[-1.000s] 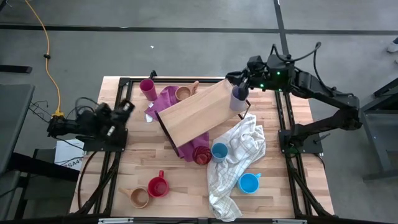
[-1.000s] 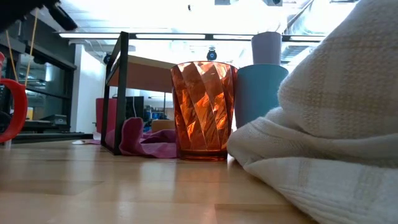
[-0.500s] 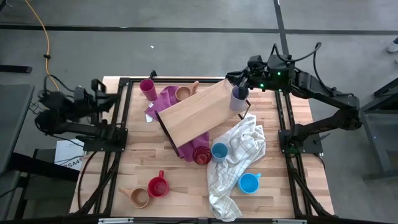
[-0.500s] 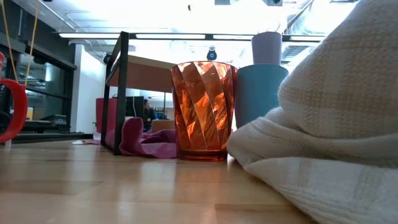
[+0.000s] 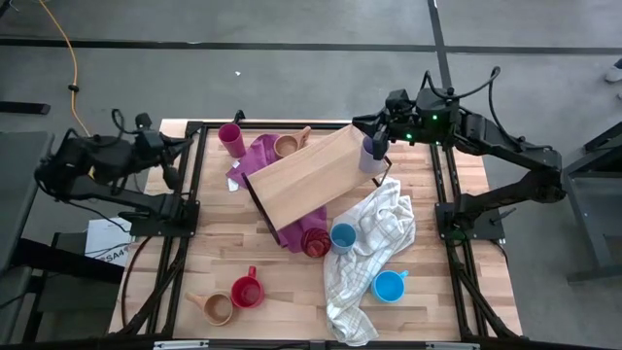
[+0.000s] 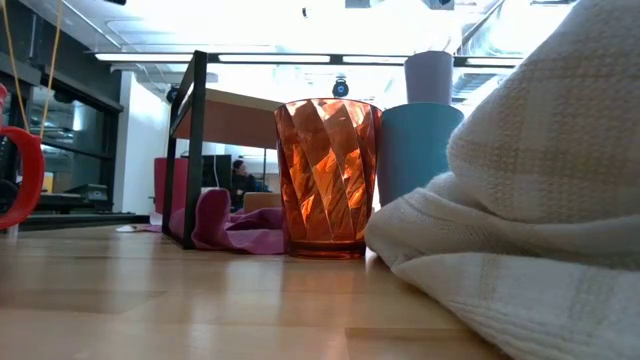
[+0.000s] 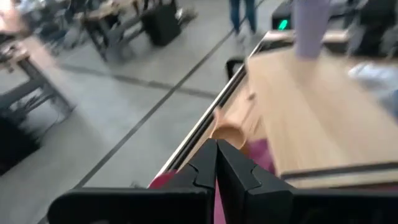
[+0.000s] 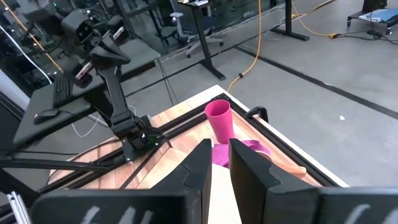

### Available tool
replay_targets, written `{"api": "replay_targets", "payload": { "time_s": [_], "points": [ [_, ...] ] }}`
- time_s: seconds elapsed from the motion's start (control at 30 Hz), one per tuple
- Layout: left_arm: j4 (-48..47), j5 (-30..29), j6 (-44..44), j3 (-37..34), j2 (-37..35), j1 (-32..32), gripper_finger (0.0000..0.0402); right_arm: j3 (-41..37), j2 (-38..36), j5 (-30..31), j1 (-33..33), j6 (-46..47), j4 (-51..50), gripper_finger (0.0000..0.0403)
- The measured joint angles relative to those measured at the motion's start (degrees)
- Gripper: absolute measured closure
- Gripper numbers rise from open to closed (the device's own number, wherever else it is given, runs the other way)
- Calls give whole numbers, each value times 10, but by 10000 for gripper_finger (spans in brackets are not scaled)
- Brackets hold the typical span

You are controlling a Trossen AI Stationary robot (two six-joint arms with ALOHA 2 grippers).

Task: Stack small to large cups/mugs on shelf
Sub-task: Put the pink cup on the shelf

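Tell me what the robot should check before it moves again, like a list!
1. Lavender cup standing on the shelf: ok, it sits upright at the shelf's right end.
2. Right gripper at that cup: ok, it is right over it; whether it grips the cup: cannot tell.
3. Left gripper free: ok, its fingers are shut on nothing, at the table's left edge.
4. Shelf level: ok, though it sits skewed across the table, partly on the purple cloth.
5. Other cups reachable: ok, though the blue cup and blue mug crowd against the white towel.
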Motion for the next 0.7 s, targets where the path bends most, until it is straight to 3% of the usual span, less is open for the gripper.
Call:
{"api": "replay_targets", "payload": {
  "time_s": [0.43,0.7],
  "points": [
    [-152,-20,-129,17,18,0,401,0,0,-13,-1,-48,-2,354],
    [-157,-42,-139,17,19,0,401,0,-1,-21,-1,-61,-2,354]
  ]
}}
